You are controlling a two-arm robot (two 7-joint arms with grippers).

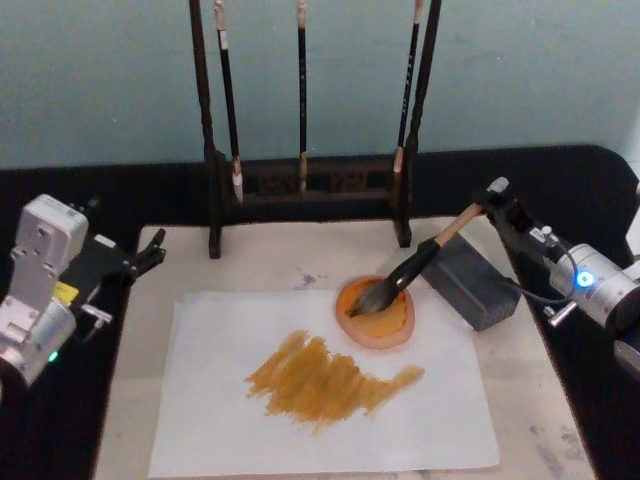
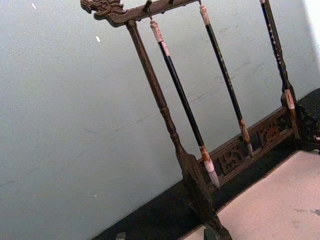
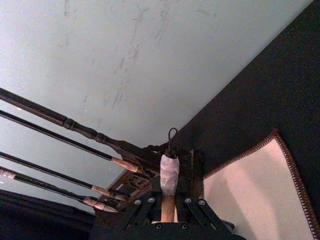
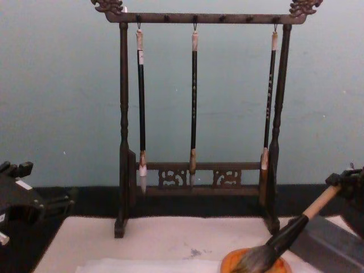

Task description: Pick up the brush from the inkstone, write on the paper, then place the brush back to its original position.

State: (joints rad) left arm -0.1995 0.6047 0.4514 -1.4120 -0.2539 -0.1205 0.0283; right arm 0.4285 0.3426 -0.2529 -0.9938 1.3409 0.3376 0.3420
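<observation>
Rack (image 1: 300,185) far behind, grey block (image 1: 480,285) beneath brush (image 1: 420,265) handle; right end effector (image 1: 492,198) grips the tan handle, grey tuft lying in inkstone (image 1: 395,328); left end effector (image 1: 150,252) idle left, state unclear.

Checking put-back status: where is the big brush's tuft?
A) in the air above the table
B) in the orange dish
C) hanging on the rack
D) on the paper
B: the brush rests its tuft in the inkstone, its handle leaning over the grey block, with the right gripper at the handle's end.
</observation>
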